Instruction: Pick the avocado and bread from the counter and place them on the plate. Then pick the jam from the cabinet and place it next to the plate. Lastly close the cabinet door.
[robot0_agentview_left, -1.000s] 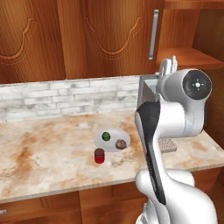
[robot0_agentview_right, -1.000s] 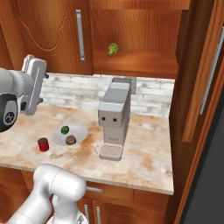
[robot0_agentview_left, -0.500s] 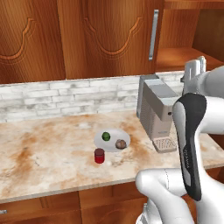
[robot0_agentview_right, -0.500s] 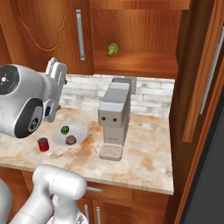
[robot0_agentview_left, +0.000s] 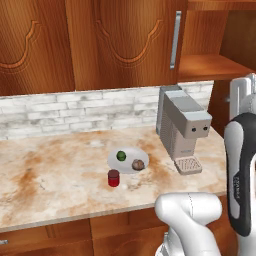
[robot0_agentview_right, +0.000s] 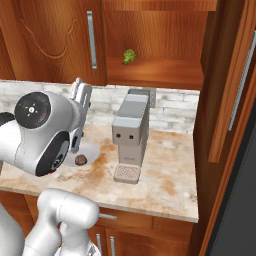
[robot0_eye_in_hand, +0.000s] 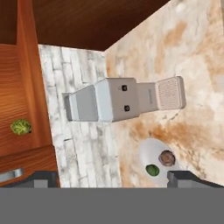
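Avocado and bread sit on the plate mid-counter; jam stands just beside it. Gripper spread, holding nothing, likely bound for the cabinet door, not yet closed.

Arm: white, raised high above the tabletop, elbow bent, at the front edge.
Hand: turned sideways, aimed toward the grey coffee machine, well apart from it.
Fingers: spread wide, nothing between them.
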